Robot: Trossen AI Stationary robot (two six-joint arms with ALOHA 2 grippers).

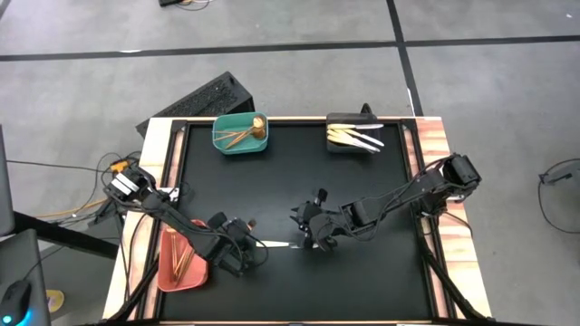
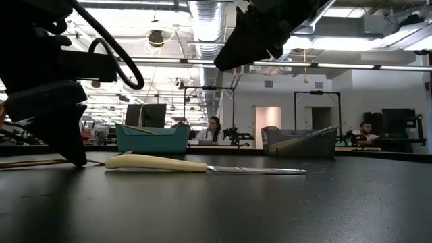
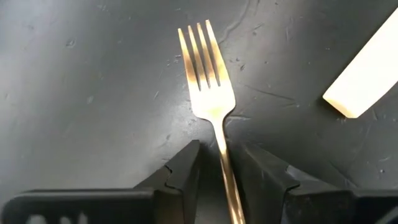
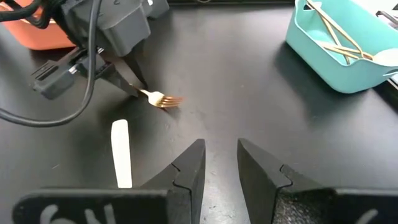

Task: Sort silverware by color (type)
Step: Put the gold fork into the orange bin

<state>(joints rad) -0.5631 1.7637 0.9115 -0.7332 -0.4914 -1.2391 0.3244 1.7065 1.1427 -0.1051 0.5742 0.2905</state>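
A gold fork lies on the black mat, its tines pointing away from my left gripper. That gripper is open and tilted steeply down, one finger on either side of the fork's handle with a gap on both sides. In the right wrist view the fork's head sticks out past those fingers. A white-handled knife lies flat just right of them. My right gripper hangs open above the mat right of the knife, holding nothing.
A teal bin with gold utensils stands at the far left of the mat. A black bin with white-handled knives stands at the far right. A salmon bin with copper-coloured pieces sits near left, beside my left arm.
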